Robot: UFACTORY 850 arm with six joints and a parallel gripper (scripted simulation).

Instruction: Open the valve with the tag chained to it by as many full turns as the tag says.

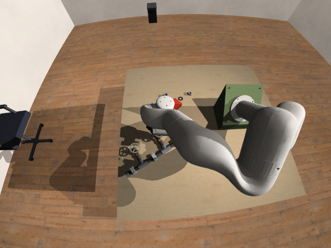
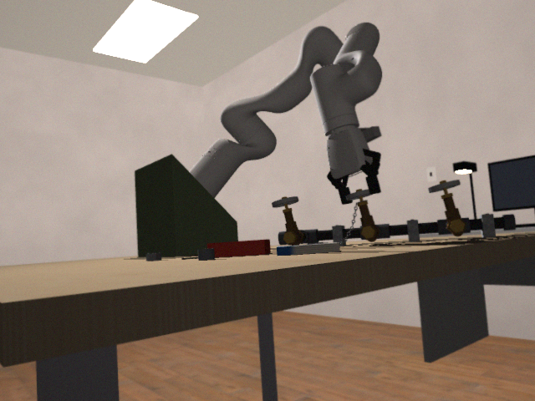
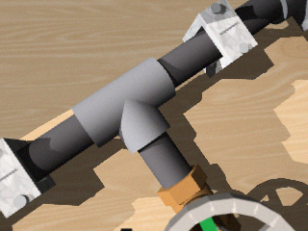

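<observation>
Three brass valves with grey handwheels stand on a dark pipe (image 2: pixel 389 228) on the table: a left one (image 2: pixel 285 201), a middle one (image 2: pixel 360 195) and a right one (image 2: pixel 443 186). A chain (image 2: pixel 353 217) hangs from the middle valve. My gripper (image 2: pixel 359 194) is open, its fingers either side of the middle handwheel's rim. In the wrist view I see a pipe tee (image 3: pixel 122 103), a brass valve neck (image 3: pixel 183 190) and a handwheel rim (image 3: pixel 226 217) at the bottom edge. From above, the arm hides the middle valve; one handwheel (image 1: pixel 133 143) shows.
The green base block (image 1: pixel 239 105) stands at the right of the table. A red block (image 1: pixel 177 103), a washer (image 1: pixel 180 98) and a nut (image 1: pixel 189 93) lie behind the wrist. A blue-grey flat piece (image 2: pixel 307 249) lies by the pipe's left end. A monitor (image 2: pixel 512 183) stands far right.
</observation>
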